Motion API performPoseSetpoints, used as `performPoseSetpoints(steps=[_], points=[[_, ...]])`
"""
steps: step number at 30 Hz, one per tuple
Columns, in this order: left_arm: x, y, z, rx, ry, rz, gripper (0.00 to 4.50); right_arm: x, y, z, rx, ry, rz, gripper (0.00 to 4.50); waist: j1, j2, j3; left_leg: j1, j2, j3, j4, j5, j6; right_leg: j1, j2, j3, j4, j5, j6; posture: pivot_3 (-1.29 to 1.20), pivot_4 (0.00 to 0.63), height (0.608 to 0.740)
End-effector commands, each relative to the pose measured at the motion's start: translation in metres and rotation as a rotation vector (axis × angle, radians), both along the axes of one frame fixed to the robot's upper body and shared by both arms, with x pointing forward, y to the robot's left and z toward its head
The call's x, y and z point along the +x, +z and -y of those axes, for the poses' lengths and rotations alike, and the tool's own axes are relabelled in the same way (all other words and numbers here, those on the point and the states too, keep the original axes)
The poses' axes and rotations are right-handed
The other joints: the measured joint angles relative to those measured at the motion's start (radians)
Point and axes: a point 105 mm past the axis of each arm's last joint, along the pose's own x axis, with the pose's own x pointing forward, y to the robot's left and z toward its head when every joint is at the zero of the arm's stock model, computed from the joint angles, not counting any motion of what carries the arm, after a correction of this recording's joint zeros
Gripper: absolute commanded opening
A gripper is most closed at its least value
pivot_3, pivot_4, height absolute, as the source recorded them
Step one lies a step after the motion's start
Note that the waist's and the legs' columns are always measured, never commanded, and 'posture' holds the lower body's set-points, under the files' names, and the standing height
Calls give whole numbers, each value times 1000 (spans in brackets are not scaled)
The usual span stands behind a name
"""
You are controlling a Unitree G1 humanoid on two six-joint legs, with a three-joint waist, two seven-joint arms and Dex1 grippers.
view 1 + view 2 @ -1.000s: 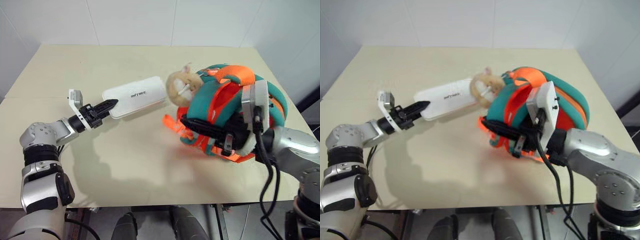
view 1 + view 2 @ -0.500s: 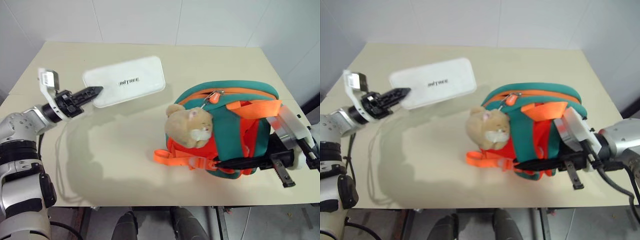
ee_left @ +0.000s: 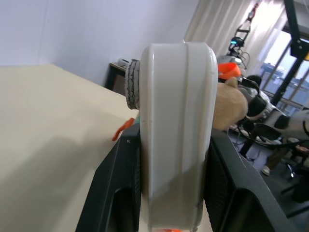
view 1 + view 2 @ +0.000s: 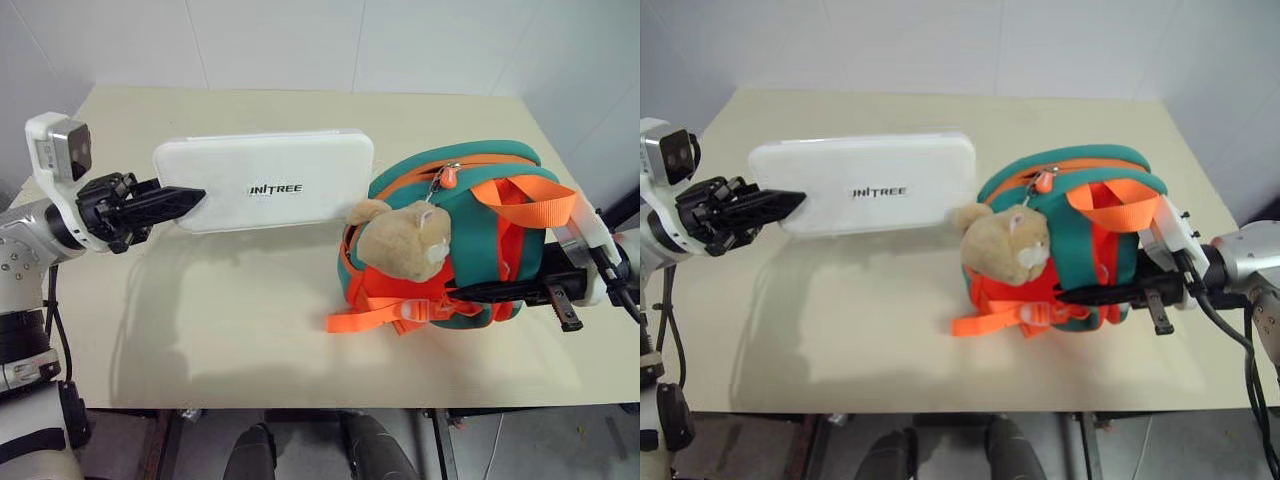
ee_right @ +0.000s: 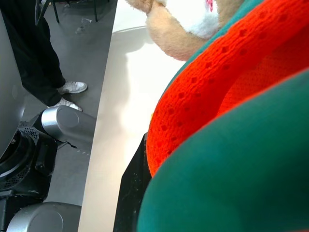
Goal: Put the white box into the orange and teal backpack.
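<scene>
Above the table (image 4: 250, 320), one white box (image 4: 265, 180) reads "UNITREE", clamped by the left gripper (image 4: 185, 200); the right gripper (image 4: 480, 292), fingers together, pinches one orange and teal backpack (image 4: 480, 220).

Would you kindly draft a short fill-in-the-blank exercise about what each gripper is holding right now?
1. The left gripper holds the white box by one ____ end.
2. The box hangs ____ the table, not on it.
3. The right gripper is shut on the ____.
4. A tan plush toy hangs on the backpack on the side facing the ____ gripper.

Missing words: short; above; backpack; left
</scene>
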Motion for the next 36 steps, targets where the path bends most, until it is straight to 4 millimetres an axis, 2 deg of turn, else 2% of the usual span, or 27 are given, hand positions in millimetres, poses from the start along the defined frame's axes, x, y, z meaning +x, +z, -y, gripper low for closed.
performPoseSetpoints(steps=[1, 10, 15, 25, 29, 33, 36], points=[[-13, 18, 0, 13, -13, 88, 1291, -9, -1, -10, 15, 39, -12, 0, -1, 0, 0, 0, 0, 0, 1, 0, 0, 0, 0, 0, 1, 0, 0, 0, 150, 740], [-1, 4, 13, 112, -32, 100, 1291, -22, -5, -35, 90, 81, -43, 0, -4, 0, 0, 3, 0, 0, 1, 0, 0, 1, 1, 1, 5, 0, 0, 0, 150, 740], [-3, 2, 22, 167, -109, 100, 1291, -20, -8, -40, 102, 74, -50, 0, -2, 0, 0, 3, 0, 0, 2, 0, 0, 2, 1, 1, 3, 0, 0, 0, 150, 740], [22, -19, 40, 409, -147, 165, 1290, -12, -12, -49, 118, 87, -39, 0, -3, 0, 0, 3, 0, 0, 1, 0, 0, 2, 1, 1, 3, -1, -1, 0, 150, 740], [32, -14, 58, 420, -147, 198, 1290, -11, -12, -51, 121, 93, -36, 0, 0, 0, 0, 3, 0, 0, 1, 0, 0, 2, 1, 1, 3, -1, -1, 0, 150, 740], [39, -11, 95, 386, -177, 214, 1290, -10, -14, -54, 128, 100, -34, 0, 2, 0, 0, 4, 0, -1, 2, 0, 0, 4, 1, 0, 4, 0, 0, 0, 150, 740], [39, -13, 113, 351, -209, 203, 1290, -9, -14, -55, 131, 104, -32, 0, -1, 0, 0, 4, 0, -1, 3, 0, 0, 4, 1, 1, 3, 0, 0, 0, 150, 740]])
